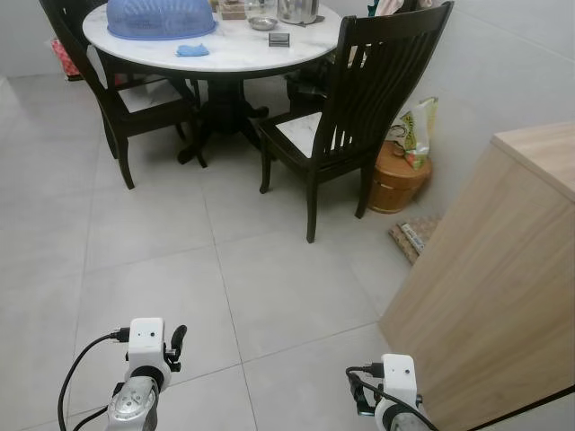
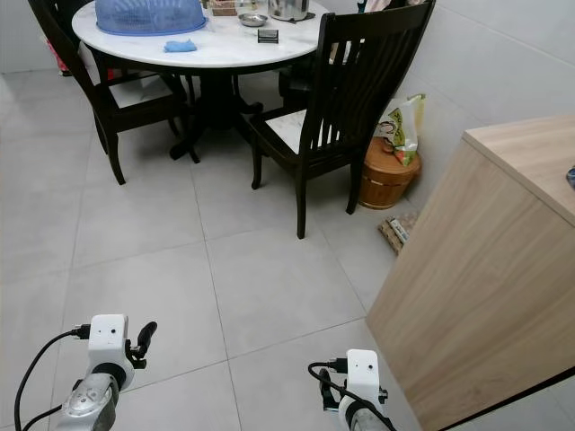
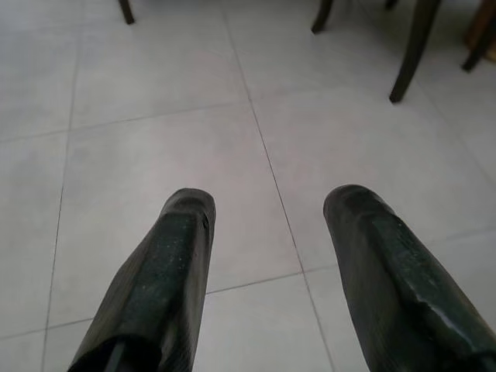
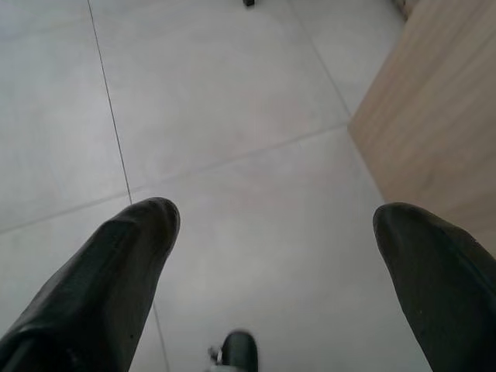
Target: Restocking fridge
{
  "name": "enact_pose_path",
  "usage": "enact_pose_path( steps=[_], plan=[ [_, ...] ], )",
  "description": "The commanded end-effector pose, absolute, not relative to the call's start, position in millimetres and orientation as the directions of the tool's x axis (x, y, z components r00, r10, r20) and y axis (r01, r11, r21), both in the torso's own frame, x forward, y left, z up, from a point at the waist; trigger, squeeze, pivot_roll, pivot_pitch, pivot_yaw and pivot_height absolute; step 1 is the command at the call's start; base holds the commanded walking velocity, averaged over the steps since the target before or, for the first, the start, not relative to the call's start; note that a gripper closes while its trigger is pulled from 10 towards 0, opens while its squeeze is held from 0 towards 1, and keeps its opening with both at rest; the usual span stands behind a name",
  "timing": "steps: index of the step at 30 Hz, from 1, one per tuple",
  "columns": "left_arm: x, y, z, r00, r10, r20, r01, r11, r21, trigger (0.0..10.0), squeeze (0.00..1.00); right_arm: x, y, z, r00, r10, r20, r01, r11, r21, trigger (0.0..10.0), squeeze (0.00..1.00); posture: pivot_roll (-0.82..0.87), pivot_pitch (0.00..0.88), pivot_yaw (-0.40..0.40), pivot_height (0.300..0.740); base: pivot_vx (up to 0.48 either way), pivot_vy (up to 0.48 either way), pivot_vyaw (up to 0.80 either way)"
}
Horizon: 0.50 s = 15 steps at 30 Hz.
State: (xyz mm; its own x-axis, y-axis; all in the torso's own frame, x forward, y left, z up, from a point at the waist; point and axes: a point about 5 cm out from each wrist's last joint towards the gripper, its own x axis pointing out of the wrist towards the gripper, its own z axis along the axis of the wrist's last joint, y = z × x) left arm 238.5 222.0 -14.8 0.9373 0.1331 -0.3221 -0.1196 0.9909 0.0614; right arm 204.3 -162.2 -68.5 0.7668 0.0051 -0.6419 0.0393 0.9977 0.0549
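Standing on bare tile floor [image 1: 269, 287], you have both tools empty: left tool [image 3: 267, 256] parted, right tool [image 4: 275, 256] spread wide. No fridge visible yet, so this looks like transit; turn past the wooden cabinet [image 1: 503, 296] to find it.

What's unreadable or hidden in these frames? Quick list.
- Round table: far side cut off by the head views' top edge, so the metal items there are partly shown.
- Blue mesh cover: whatever is under it is hidden.
- Wooden cabinet: top and front cut off by the right edge.
- Small dark object on the table: too small to identify.
- Packet above the wooden tub: print unreadable.
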Motion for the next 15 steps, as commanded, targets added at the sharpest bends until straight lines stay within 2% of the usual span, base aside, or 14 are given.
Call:
enact_pose_path(
  steps=[1, 5, 6, 7, 8, 9, 15],
  plan=[
    [242, 225, -4, 0.954, 0.147, -0.261, -0.138, 0.989, 0.05, 10.0, 0.0, 208, -163, -65, 0.795, 0.007, -0.607, 0.028, 0.998, 0.047, 10.0, 0.0, -0.1, 0.0, -0.048, 0.74, 0.0, 0.0, 0.0],
    [248, 226, 12, 0.972, 0.14, -0.188, -0.131, 0.99, 0.06, 10.0, 0.0, 212, -163, -59, 0.836, 0.016, -0.548, 0.027, 0.997, 0.071, 10.0, 0.0, -0.08, 0.0, -0.041, 0.74, 0.0, 0.0, 0.0],
    [251, 225, 19, 0.978, 0.136, -0.16, -0.127, 0.99, 0.066, 10.0, 0.0, 236, -170, -40, 0.895, 0.009, -0.446, 0.024, 0.997, 0.07, 10.0, 0.0, -0.08, 0.0, -0.042, 0.74, 0.0, 0.0, 0.0],
    [253, 225, 26, 0.982, 0.13, -0.133, -0.122, 0.99, 0.069, 10.0, 0.0, 286, -187, 10, 0.972, -0.004, -0.235, 0.012, 0.999, 0.034, 10.0, 0.0, -0.07, 0.0, -0.043, 0.74, 0.0, 0.0, 0.0],
    [253, 225, 26, 0.982, 0.13, -0.133, -0.122, 0.99, 0.069, 10.0, 0.0, 286, -187, 10, 0.972, -0.004, -0.235, 0.012, 0.999, 0.034, 10.0, 0.0, -0.07, 0.0, -0.043, 0.74, 0.0, 0.0, 0.0],
    [257, 225, 36, 0.987, 0.13, -0.094, -0.123, 0.99, 0.073, 10.0, 0.0, 307, -194, 41, 0.995, -0.011, -0.1, 0.014, 0.999, 0.029, 10.0, 0.0, -0.06, 0.0, -0.045, 0.74, 0.0, 0.0, 0.0],
    [254, 225, 56, 0.987, 0.16, -0.028, -0.158, 0.985, 0.061, 10.0, 0.0, 308, -202, 62, 1.0, -0.02, 0.018, 0.02, 1.0, 0.004, 10.0, 0.0, -0.07, 0.0, -0.037, 0.74, 0.0, 0.0, 0.0]
  ],
)
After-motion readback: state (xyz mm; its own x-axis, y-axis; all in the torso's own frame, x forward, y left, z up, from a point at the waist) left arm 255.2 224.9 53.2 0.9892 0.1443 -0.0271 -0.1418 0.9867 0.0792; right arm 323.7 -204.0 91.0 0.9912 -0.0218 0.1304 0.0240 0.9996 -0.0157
